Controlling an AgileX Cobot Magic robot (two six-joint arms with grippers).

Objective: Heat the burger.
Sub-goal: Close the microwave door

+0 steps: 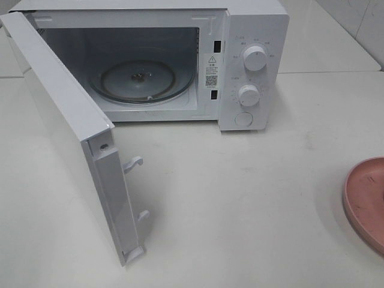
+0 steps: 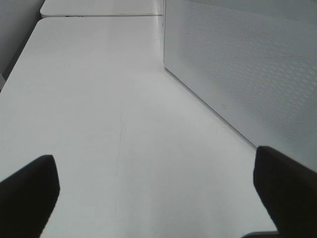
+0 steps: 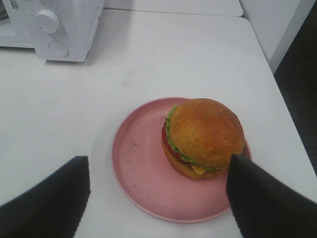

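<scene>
A white table (image 1: 240,198) carries a microwave (image 1: 252,36) with its door (image 1: 66,120) swung wide and its glass turntable (image 1: 141,81) bare. The burger (image 3: 204,136) sits on the pink plate (image 3: 136,163), so pickup looks next: the right gripper (image 3: 158,198), spread wide and empty above it, must lower and close. Only the right wrist view shows the burger; the high view catches just the plate's rim. The left gripper (image 2: 156,186) hangs wide and empty beside the door.

A staged kitchen test bench: a white microwave oven (image 1: 180,60) with 2 round dials stands door-open on a bare white tabletop (image 1: 240,198), pale panel off to the right of the oven.
</scene>
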